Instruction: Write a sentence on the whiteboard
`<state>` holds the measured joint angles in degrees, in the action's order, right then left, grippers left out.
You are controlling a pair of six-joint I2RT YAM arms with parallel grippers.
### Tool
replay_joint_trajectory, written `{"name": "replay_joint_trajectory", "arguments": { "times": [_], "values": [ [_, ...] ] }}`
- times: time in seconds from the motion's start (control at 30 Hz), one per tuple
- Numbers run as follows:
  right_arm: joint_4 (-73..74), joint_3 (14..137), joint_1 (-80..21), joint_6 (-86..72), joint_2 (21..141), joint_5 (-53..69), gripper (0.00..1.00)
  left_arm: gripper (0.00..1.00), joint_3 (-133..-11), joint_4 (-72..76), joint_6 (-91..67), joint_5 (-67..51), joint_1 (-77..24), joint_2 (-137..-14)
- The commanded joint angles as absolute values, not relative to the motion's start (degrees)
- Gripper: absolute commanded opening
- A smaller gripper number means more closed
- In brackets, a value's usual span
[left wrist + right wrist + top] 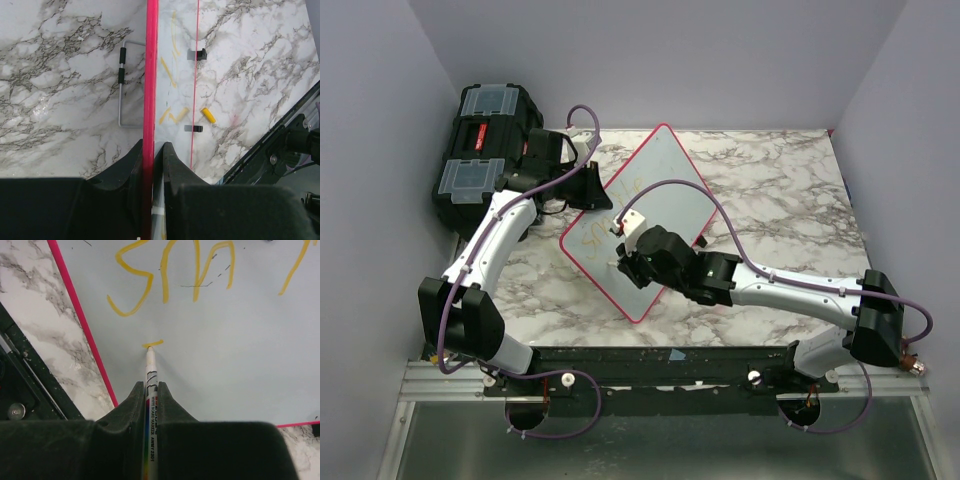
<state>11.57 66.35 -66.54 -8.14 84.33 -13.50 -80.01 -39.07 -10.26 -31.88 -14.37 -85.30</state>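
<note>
Right tool [151, 388] clamps a marker [150, 367] tip-down on the whiteboard [230, 370], left tool [152, 150] pinching its edge (black toolbox [485, 140] nearby).

White arms [500, 235], black joints [470, 315], purple cables [555, 437]

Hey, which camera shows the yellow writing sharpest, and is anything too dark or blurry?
Right wrist: sentence strokes crisp, marker label legible. Top external: writing on the whiteboard tiny and faint. Left wrist: left gripper nearly black, detail lost.
</note>
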Motion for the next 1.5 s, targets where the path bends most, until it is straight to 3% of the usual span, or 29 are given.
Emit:
{"name": "replay_joint_trajectory", "arguments": {
  "times": [0.0, 1.47],
  "values": [
    [12.88, 64.86, -66.73, -8.97, 85.26, -18.89, 0.01, 0.00, -80.13, -40.47, -5.60, -24.53, -14.50, -85.63],
    [14.28, 67.41, -67.30, -7.28, 87.33, -8.06, 0.01, 0.00, -80.69, -40.61, -5.56, -24.44, -14.97, -85.56]
  ]
}}
